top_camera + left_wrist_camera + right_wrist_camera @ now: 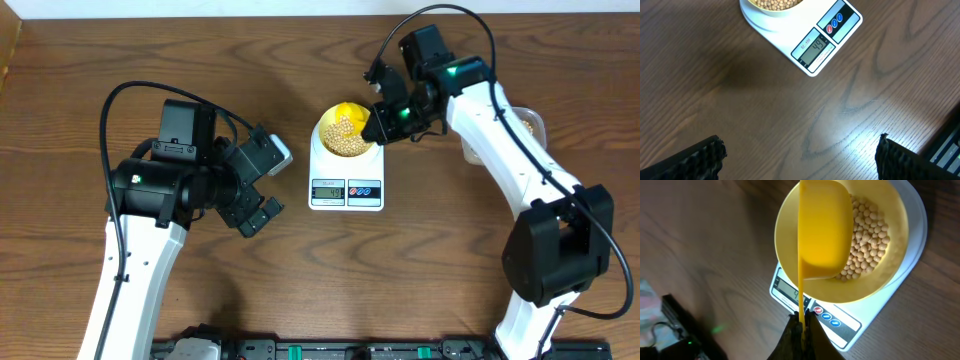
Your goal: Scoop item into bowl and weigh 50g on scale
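Observation:
The white scale stands mid-table; its display reads 49. The pale yellow bowl sits on its platform and holds many tan beans, which also show in the right wrist view. My right gripper is shut on the handle of the bright yellow scoop, which is tipped over the bowl. My left gripper is open and empty, just left of the scale above bare wood; in the left wrist view its fingers stand wide apart.
A clear plastic tub with beans sits at the far right, partly hidden behind my right arm. Black equipment lies along the table's front edge.

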Controlling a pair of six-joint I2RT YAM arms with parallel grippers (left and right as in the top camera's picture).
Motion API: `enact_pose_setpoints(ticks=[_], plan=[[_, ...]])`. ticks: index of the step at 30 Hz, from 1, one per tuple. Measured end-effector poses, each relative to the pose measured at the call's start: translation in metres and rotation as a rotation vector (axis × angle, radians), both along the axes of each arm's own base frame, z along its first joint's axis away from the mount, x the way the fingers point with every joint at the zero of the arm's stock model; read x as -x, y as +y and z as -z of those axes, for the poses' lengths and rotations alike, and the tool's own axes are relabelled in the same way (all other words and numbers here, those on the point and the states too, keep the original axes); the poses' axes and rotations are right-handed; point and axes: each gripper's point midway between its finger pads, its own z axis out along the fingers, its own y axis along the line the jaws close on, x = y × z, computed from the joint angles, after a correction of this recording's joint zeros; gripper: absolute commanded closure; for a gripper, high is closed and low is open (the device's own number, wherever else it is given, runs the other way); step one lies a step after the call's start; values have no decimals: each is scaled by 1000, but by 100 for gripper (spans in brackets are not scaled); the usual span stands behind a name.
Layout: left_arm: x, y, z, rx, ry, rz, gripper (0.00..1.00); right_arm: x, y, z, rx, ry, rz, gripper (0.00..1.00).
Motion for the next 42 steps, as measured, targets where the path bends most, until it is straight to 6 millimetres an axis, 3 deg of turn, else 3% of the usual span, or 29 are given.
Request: enact_pose_setpoints(ticks=[11, 27, 34, 38, 42], plan=[[0, 0, 0, 0, 0, 0, 2, -5, 0, -7, -63, 2, 4, 99], [0, 0, 0, 0, 0, 0, 2, -2, -7, -2, -20, 3, -3, 99], [0, 0, 0, 0, 0, 0, 2, -2, 2, -13, -118, 10, -25, 99], [0, 0, 0, 0, 0, 0, 2, -10, -7, -21, -181, 12, -1, 99], [0, 0, 0, 0, 0, 0, 2, -23, -34, -27, -235, 19, 61, 99]])
